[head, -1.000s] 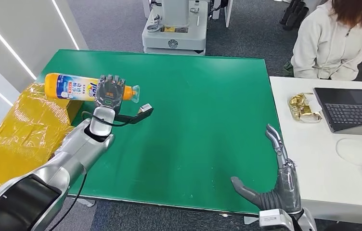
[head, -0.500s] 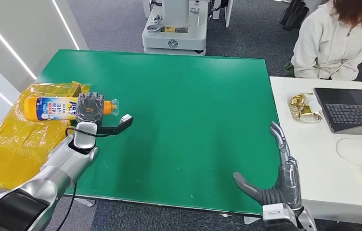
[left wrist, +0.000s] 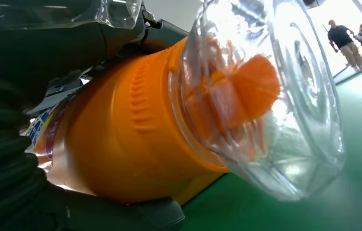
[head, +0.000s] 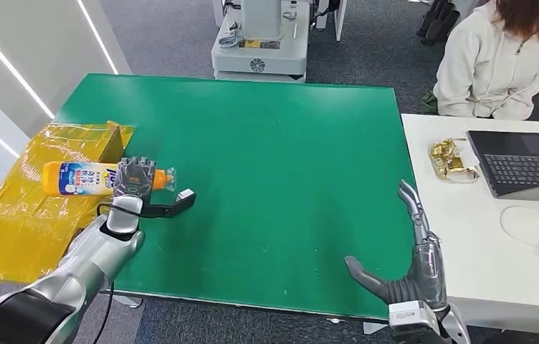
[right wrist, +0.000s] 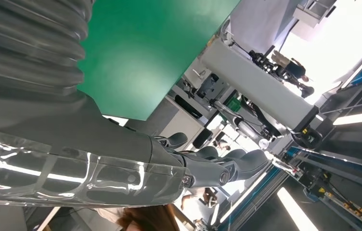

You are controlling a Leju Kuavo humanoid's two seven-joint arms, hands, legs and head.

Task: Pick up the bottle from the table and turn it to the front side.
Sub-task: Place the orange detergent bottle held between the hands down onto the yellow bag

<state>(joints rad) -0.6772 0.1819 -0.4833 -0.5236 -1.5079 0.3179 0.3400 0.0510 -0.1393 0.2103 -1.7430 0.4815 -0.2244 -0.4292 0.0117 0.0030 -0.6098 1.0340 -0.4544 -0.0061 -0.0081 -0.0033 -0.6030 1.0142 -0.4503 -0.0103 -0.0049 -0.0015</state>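
Observation:
An orange bottle [head: 80, 179] with a white and blue label lies sideways in my left hand [head: 132, 178], at the left edge of the green table [head: 274, 143]. Its clear cap [head: 170, 178] points toward the table's middle. The hand grips it near the neck. Close up in the left wrist view, the orange bottle [left wrist: 121, 130] and its clear cap [left wrist: 285, 96] sit against my dark fingers [left wrist: 6, 159]. My right hand [head: 413, 269] stands with fingers spread at the table's near right edge, holding nothing; its grey fingers [right wrist: 208, 168] also show in the right wrist view.
Yellow plastic wrapping [head: 30, 208] lies on the table's left side, under the bottle's base. A white desk [head: 467, 244] to the right carries a laptop [head: 525, 161], a gold wrapper [head: 453, 161] and a cable. A person [head: 499, 57] sits at the far right. A robot base [head: 259, 43] stands behind the table.
My left hand has carried the bottle down and toward me along the table's left edge, lowering it near the yellow wrapping. The right hand has barely moved.

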